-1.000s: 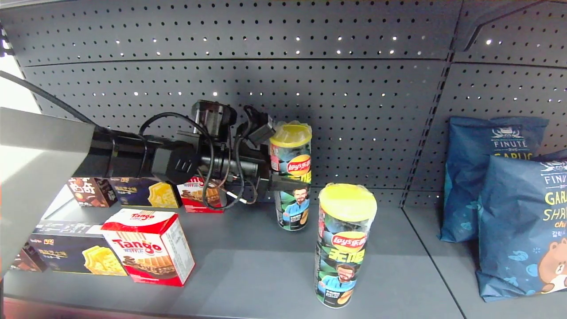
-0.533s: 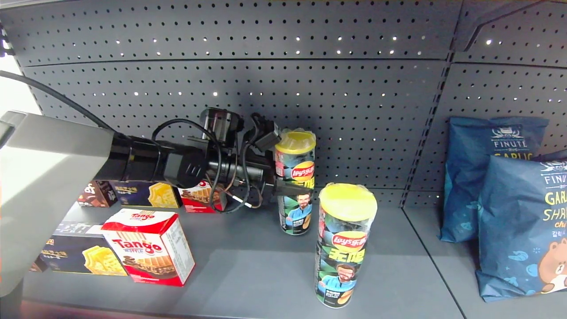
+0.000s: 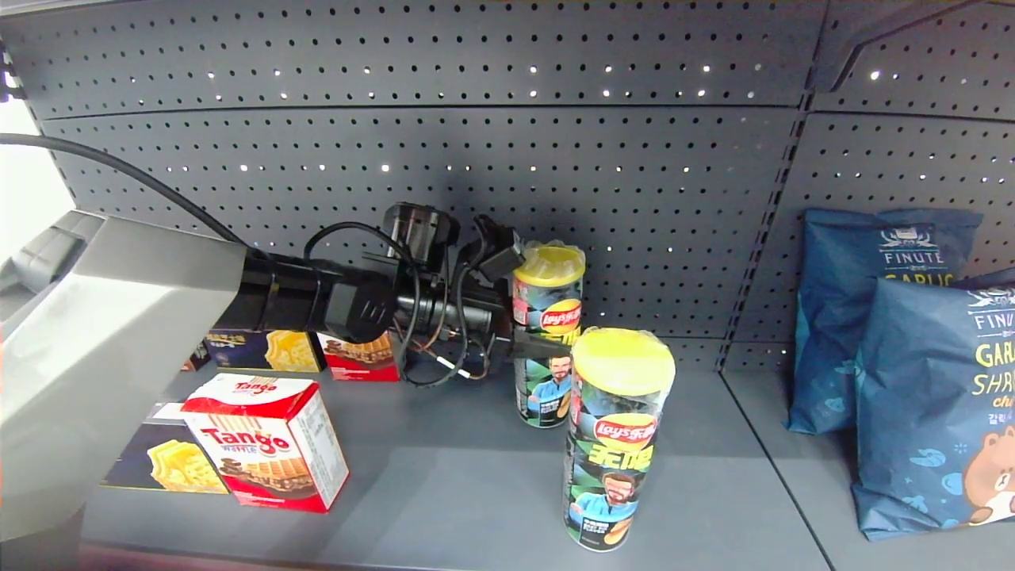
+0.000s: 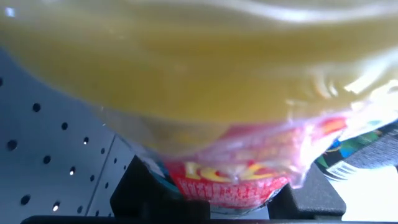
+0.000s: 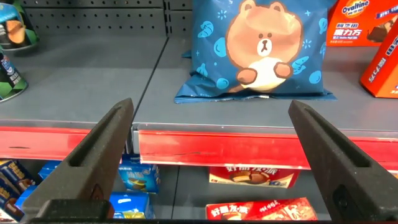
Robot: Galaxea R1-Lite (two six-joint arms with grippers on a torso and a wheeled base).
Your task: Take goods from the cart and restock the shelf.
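Grey shelf (image 3: 444, 484) | we log left gripper (image 3: 547, 342) clamped on far chip can (image 3: 549, 305), right gripper (image 5: 211, 106) jaws wide | risk: we judge far chip can clips near chip can (image 3: 614, 444), toppling it.

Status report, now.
Left gripper shut on rear chips can, back of shelf. Right gripper open, empty. Front chips can crowds it.

Shelf deck (image 3: 460, 492) and perforated back panel (image 3: 396, 143): matt grey metal. Rear chip can (image 3: 547, 341): glossy printed wrap, yellow plastic lid (image 3: 549, 266). Wafer box (image 3: 266, 440): glossy cardboard.
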